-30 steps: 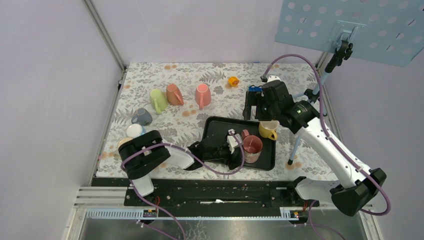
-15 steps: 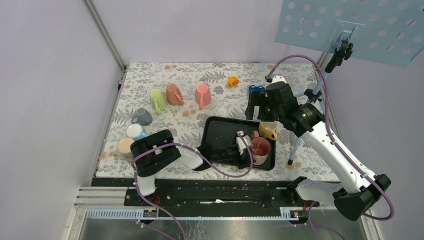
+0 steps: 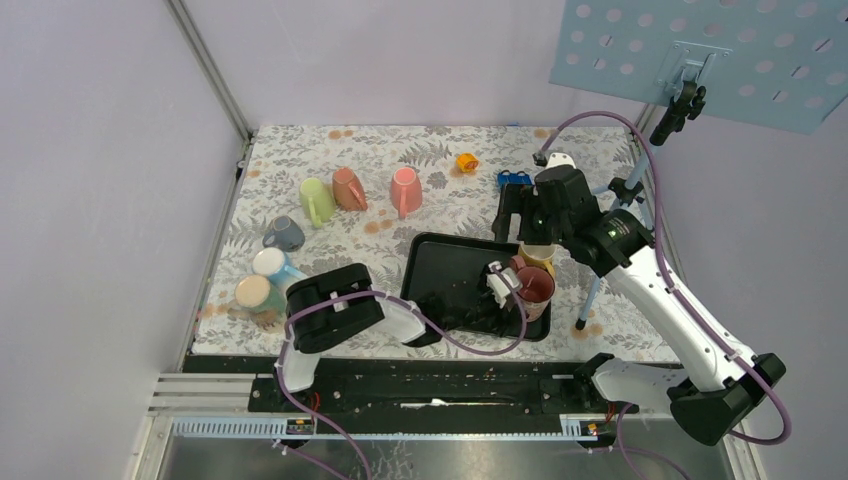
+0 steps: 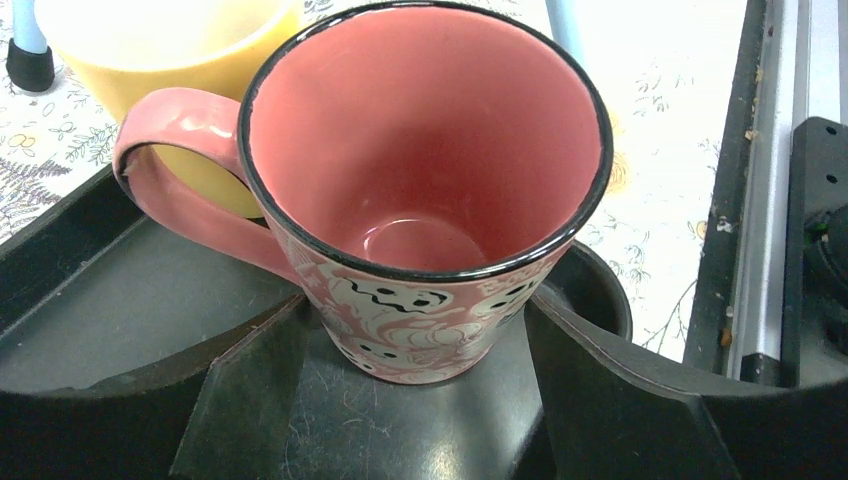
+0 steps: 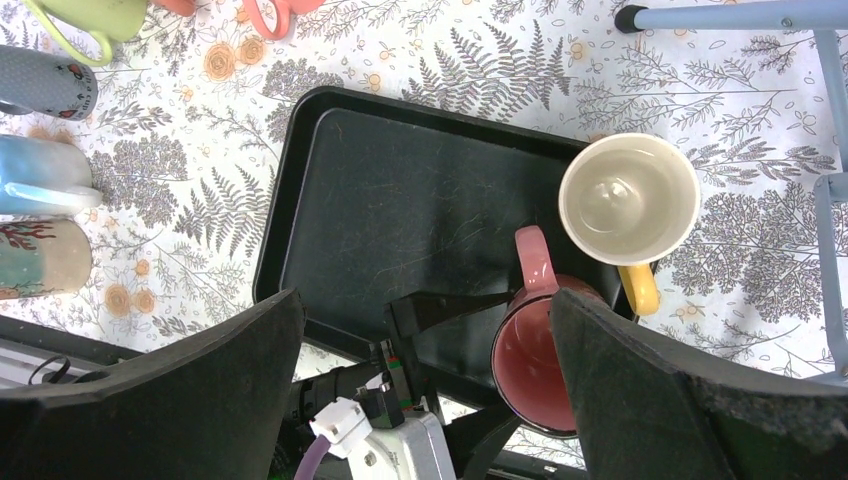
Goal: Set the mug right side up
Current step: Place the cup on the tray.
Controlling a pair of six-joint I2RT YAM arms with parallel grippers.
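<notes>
Left fingers (image 4: pixel 250 400) clasp the pink mug (image 4: pixel 430 170) low on its wall, spread wide; it stands mouth-up on the black tray (image 4: pixel 100 310), just beside the yellow mug (image 4: pixel 150 70). Release gently, then withdraw clear of its handle. Right fingers (image 5: pixel 200 400) hover beyond, splayed and empty.

One black-rimmed pink patterned mug (image 3: pixel 535 288), seven other ceramic mugs (image 3: pixel 405 190), one black plastic tray (image 3: pixel 445 275), one small orange object (image 3: pixel 466 161), one blue object (image 3: pixel 512 178).

Floral table (image 3: pixel 440 140) — black tray (image 3: pixel 445 275), scattered mugs (image 3: pixel 316 200) left.
</notes>
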